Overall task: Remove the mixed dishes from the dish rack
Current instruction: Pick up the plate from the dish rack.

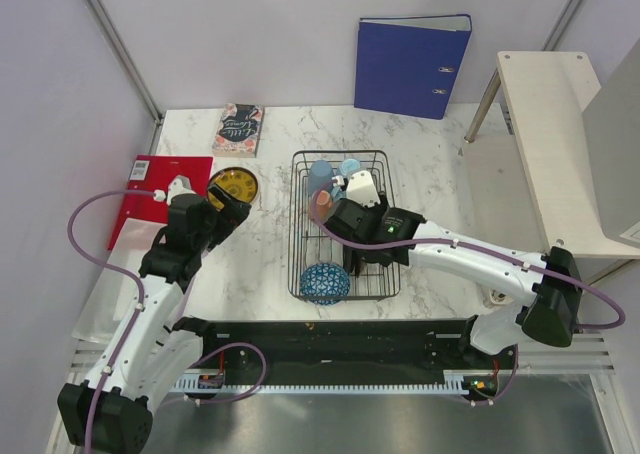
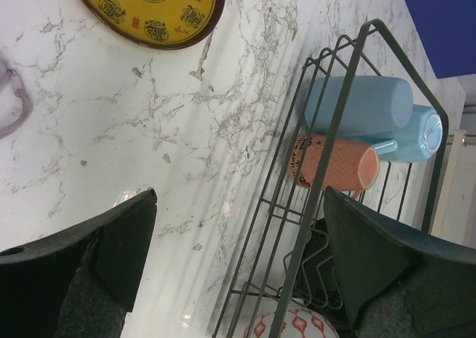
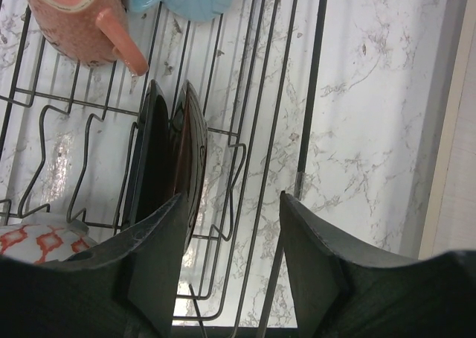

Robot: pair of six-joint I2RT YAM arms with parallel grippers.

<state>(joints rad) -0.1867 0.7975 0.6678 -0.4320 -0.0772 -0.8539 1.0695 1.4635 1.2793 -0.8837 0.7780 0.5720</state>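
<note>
1. The dish rack [image 1: 292, 224] sits mid-tabletop [image 1: 250, 264] and is far from emptied. Blue mugs [image 1: 322, 174] and a salmon cup [image 1: 320, 206] lie at its far end, a black dish [image 3: 156, 159] stands in the slots, and a patterned bowl [image 1: 325, 282] sits nearest.
2. Only the yellow plate [image 1: 234, 186] lies outside, left of the rack, so most of the job seems left.
3. The right hand [image 3: 234, 204] hangs just beside the black dish, fingers apart, gripping nothing.
4. The left hand [image 2: 238, 204] hovers released and empty by the rack's left side.
</note>
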